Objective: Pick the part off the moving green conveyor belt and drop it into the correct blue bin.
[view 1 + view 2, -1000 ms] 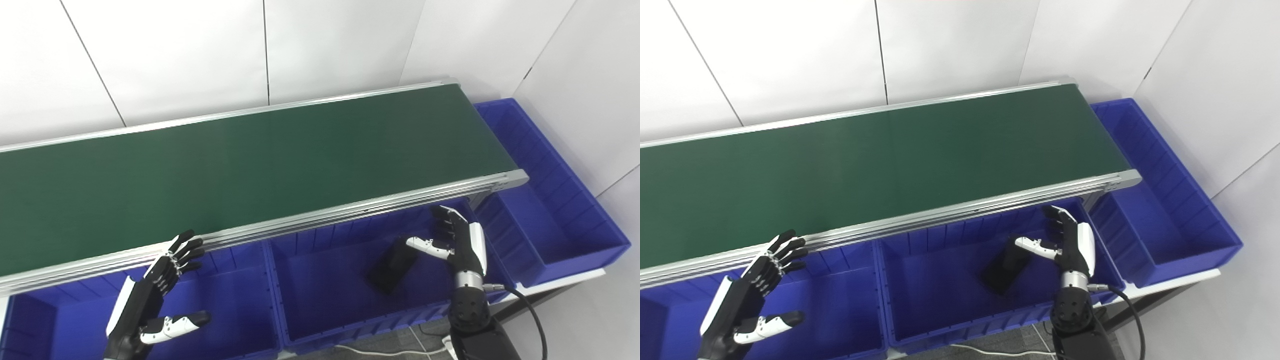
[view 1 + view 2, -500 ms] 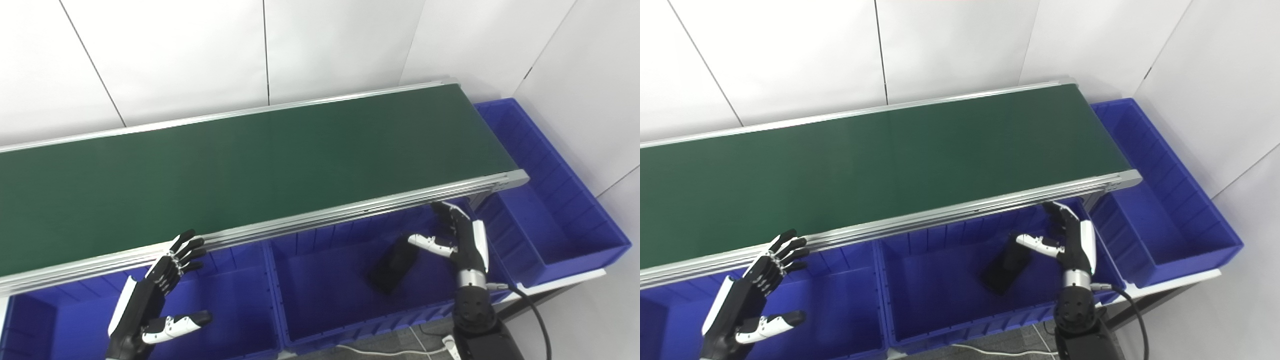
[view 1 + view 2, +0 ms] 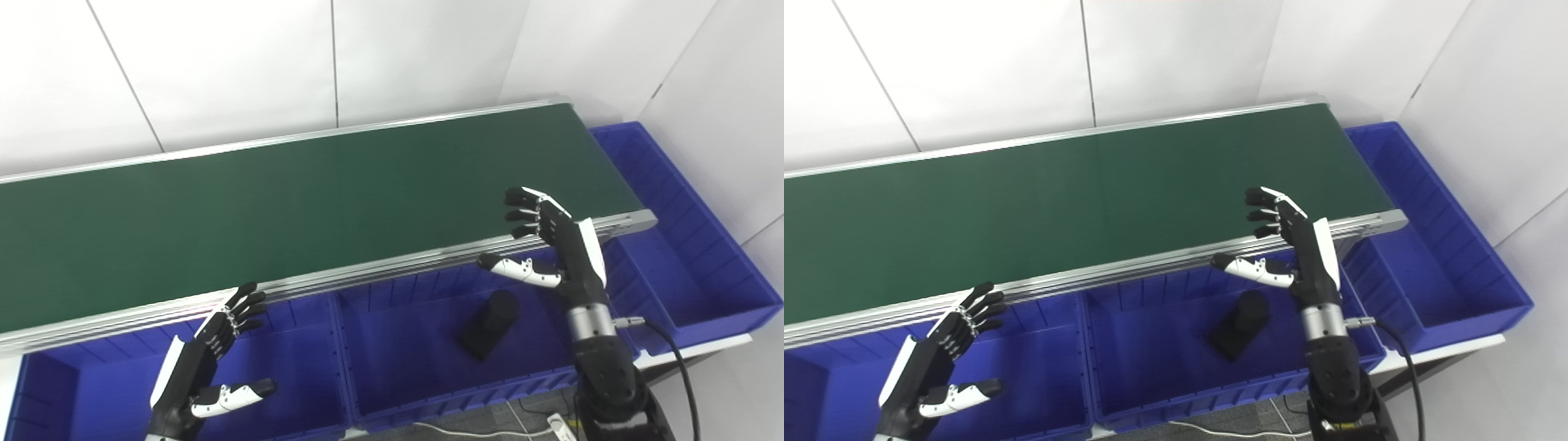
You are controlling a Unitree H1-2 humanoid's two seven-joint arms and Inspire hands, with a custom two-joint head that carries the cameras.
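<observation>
right hand (image 3: 554, 245) now raised, empty

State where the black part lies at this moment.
The black part lies inside the middle blue bin, toward its right side, below the conveyor belt and just under the open right hand.

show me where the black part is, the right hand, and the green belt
black part (image 3: 490, 321), left eye view, middle of its body, lying in the bin
right hand (image 3: 560, 242), left eye view, on the palm
green belt (image 3: 1059, 196), right eye view, bare middle of its surface
</observation>
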